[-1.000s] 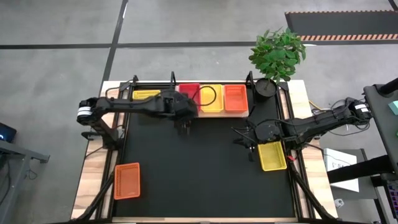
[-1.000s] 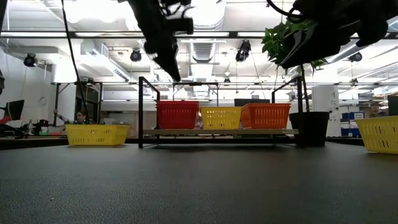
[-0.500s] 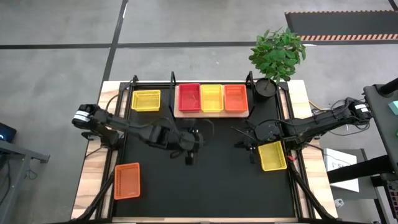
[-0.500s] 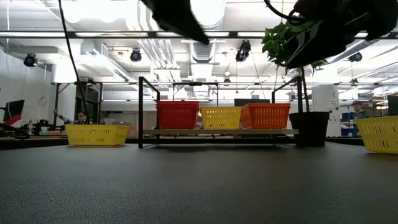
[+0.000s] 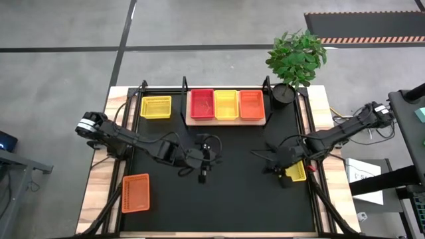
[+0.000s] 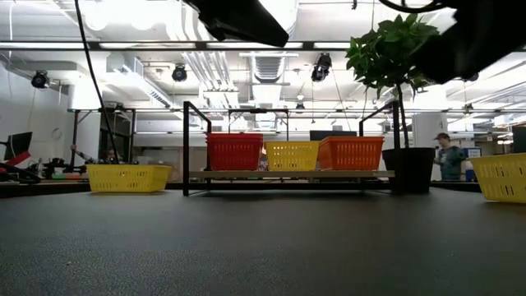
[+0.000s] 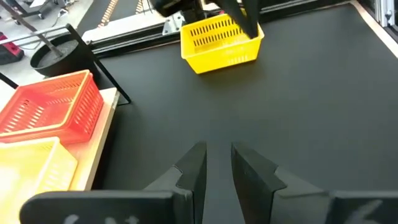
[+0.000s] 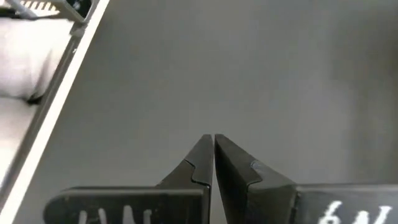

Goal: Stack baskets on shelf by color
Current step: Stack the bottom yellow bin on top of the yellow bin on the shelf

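Three baskets on the shelf (image 5: 188,114): pink-red basket (image 5: 202,104), yellow shelf basket (image 5: 226,104), orange shelf basket (image 5: 251,104), side by side. Three more loose on the worktop (image 5: 232,199).

Right hand (image 5: 279,169): fingers pressed together, grasping nothing; near yellow basket (image 5: 295,172) just beside it, partly under the arm. Risk: with fingers clenched the hand can only shove this basket toward the worktop's edge; it likely must part them before closing on a rim.

Left hand (image 5: 203,174): fingers a narrow gap apart, empty, over bare worktop. Far yellow basket (image 5: 156,106) and loose orange basket (image 5: 135,192) both well apart from it. Risk: thin mesh rim slipping from a shallow grasp; a carried basket catching a black shelf post; wrong-colour stacking
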`<action>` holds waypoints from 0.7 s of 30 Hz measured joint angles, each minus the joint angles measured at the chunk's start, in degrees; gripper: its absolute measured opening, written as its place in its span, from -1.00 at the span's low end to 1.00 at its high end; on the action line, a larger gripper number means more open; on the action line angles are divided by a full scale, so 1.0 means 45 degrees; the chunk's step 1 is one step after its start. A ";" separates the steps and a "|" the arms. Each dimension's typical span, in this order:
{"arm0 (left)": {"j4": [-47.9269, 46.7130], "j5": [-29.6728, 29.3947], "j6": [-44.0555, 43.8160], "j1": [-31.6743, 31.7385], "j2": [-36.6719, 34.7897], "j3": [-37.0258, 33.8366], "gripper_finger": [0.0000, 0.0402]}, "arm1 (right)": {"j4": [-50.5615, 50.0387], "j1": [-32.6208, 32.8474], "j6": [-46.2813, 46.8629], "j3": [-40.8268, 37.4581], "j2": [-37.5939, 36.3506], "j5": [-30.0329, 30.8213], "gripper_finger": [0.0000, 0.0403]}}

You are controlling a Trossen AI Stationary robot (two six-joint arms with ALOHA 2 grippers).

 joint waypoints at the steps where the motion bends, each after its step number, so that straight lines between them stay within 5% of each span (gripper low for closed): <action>1: -0.0003 -0.0005 0.0000 0.0005 0.0000 0.0017 -0.71 | -0.0382 0.0187 0.0382 0.0108 0.0000 0.0001 -0.96; 10: 0.0057 -0.0283 0.0102 0.0000 -0.0029 0.0032 -0.71 | -0.4746 0.2096 0.4369 0.1128 0.0874 0.0033 -0.96; 21: 0.0064 -0.0332 0.0078 0.0000 -0.0029 0.0090 -0.71 | -0.8509 0.4616 0.5671 0.2675 0.2595 -0.0117 -0.96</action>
